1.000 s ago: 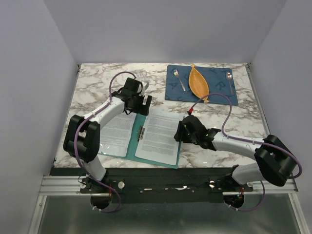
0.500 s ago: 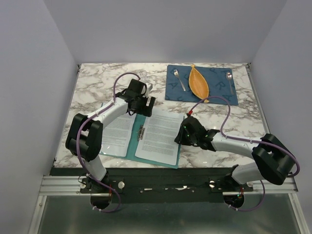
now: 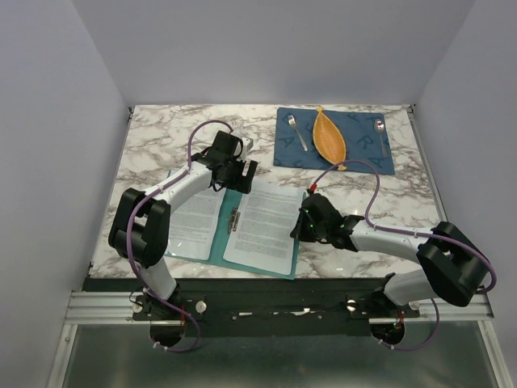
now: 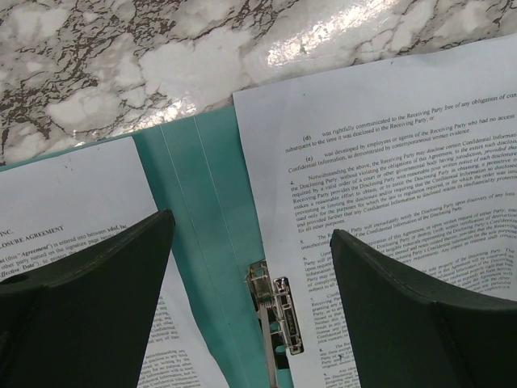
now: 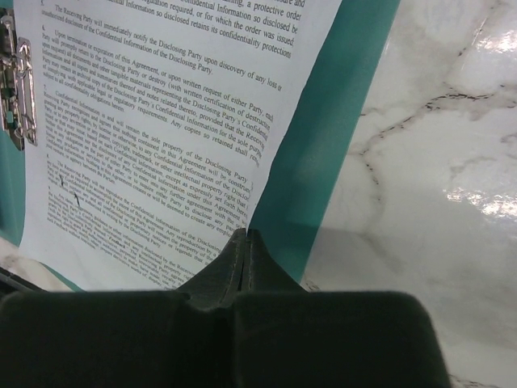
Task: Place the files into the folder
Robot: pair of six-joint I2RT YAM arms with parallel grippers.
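folder [image 3: 220, 242] open flat | files [image 3: 262, 225] long axis near-far, tops far

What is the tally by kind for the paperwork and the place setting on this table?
Printed sheets: 2
Teal folder: 1
Blue placemat: 1
Fork: 1
Spoon: 1
Orange leaf-shaped dish: 1
Total: 7

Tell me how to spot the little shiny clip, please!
Look at the marble table, then the open teal folder near its front edge. The clip lies on the folder's bare middle strip between the two printed sheets, the only shiny metal thing on it.
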